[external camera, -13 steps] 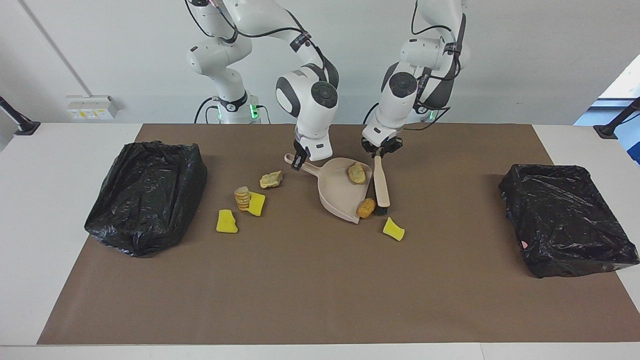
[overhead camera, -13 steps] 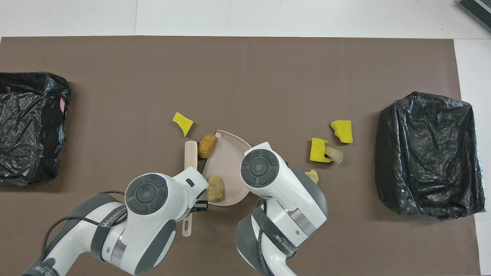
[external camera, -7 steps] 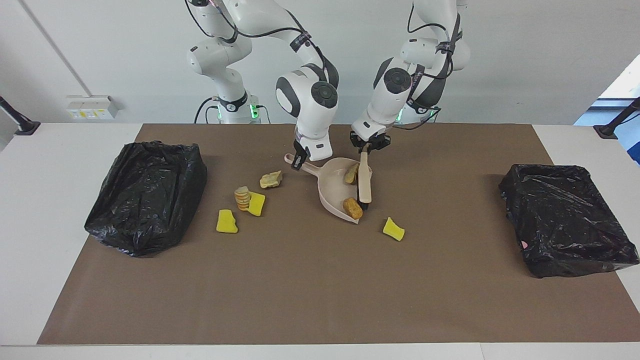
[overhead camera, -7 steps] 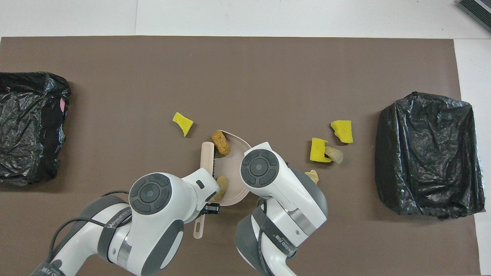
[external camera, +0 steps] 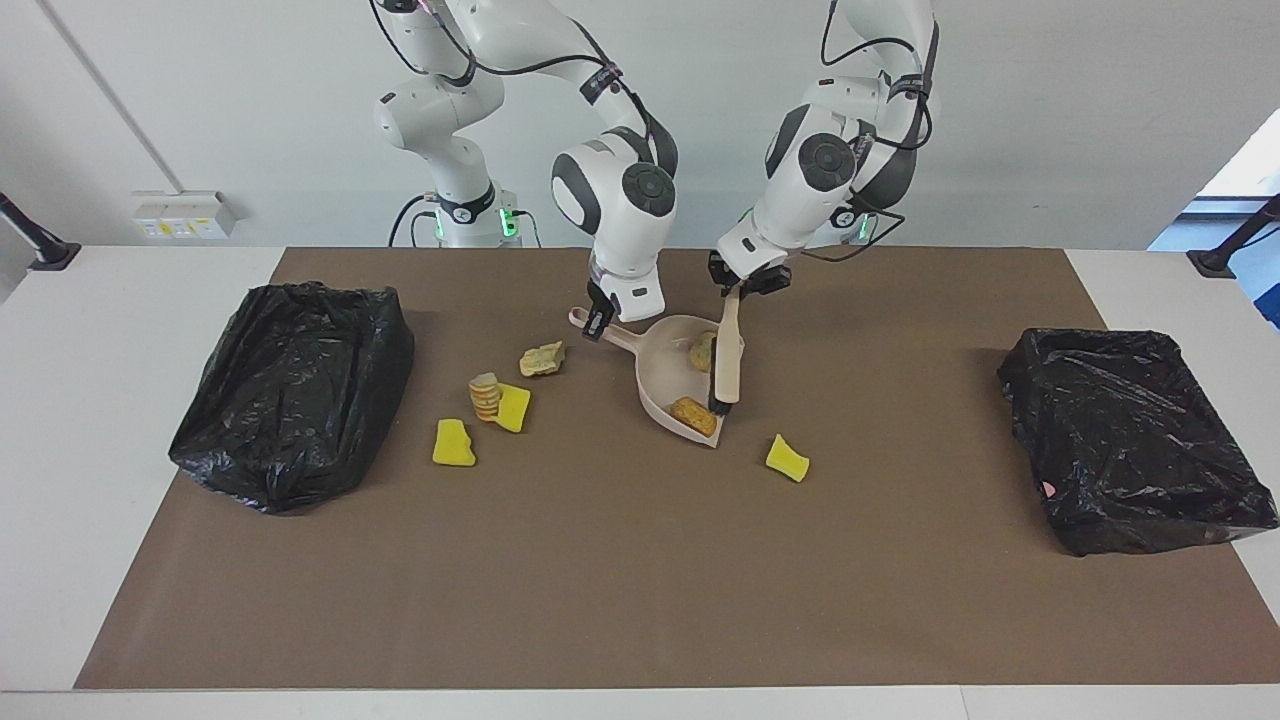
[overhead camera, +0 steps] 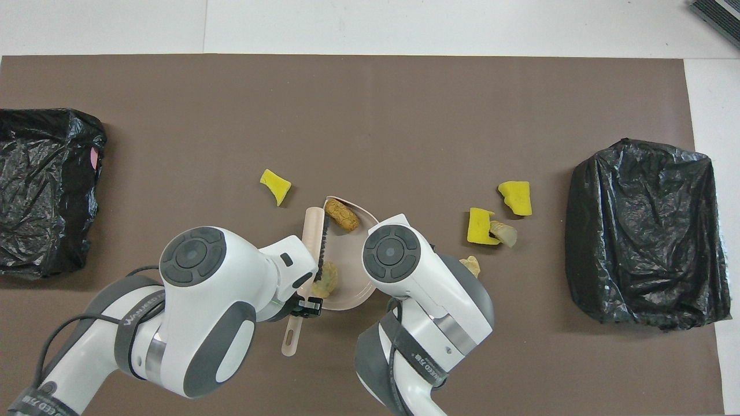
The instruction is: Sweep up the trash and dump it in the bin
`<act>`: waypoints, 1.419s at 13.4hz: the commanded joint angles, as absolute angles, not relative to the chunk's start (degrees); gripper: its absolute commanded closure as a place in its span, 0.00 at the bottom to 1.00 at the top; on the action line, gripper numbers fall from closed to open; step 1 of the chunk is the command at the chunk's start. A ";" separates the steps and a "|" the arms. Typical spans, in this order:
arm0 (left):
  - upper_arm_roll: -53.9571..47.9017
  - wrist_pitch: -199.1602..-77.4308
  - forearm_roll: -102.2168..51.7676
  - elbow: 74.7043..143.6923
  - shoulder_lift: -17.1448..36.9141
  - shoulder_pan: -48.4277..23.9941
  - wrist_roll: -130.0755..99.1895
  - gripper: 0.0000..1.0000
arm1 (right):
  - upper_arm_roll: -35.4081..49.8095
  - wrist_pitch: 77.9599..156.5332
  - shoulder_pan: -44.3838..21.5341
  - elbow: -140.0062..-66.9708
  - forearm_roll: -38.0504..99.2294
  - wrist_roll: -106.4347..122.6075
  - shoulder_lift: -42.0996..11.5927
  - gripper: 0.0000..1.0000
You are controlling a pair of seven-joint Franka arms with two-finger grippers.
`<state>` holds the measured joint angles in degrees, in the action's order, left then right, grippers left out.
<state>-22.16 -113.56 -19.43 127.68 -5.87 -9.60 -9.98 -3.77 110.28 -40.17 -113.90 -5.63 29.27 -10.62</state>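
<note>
My right gripper (external camera: 598,322) is shut on the handle of the beige dustpan (external camera: 665,385), which rests on the mat. My left gripper (external camera: 745,283) is shut on the handle of the beige brush (external camera: 728,350), which hangs tilted over the pan's edge with its dark bristles facing into the pan. Two orange-brown trash lumps (external camera: 693,415) (overhead camera: 325,279) lie in the pan. A yellow sponge chunk (external camera: 787,457) lies on the mat just outside the pan's mouth. Several more scraps (external camera: 485,395) lie toward the right arm's end. In the overhead view the right arm hides its own gripper.
Two bins lined with black bags stand on the brown mat. One bin (external camera: 295,390) is at the right arm's end. The other bin (external camera: 1135,435) is at the left arm's end. White tabletop (external camera: 120,420) borders the mat.
The left gripper swung the brush toward the pan, pushing the orange-brown lump from the pan's edge into it, then tilted and lifted the brush. The right arm and the pan stayed still.
</note>
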 commanded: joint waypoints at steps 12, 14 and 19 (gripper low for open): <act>-7.38 -111.27 -4.93 112.44 8.24 -8.79 5.36 1.00 | -3.69 110.13 -39.90 -114.52 -5.80 28.92 -10.28 1.00; -7.38 -110.92 -1.69 109.52 12.20 -8.44 5.45 1.00 | -3.69 110.21 -39.90 -114.52 -5.80 28.92 -10.28 1.00; -7.82 -110.74 -0.97 111.88 11.34 -8.79 6.15 1.00 | -3.69 110.21 -39.90 -114.52 -5.80 28.92 -10.28 1.00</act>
<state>-7.56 -112.21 -2.06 111.45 12.22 -8.55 5.42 -3.77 110.28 -40.17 -113.91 -5.63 29.27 -10.62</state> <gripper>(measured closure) 0.740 0.678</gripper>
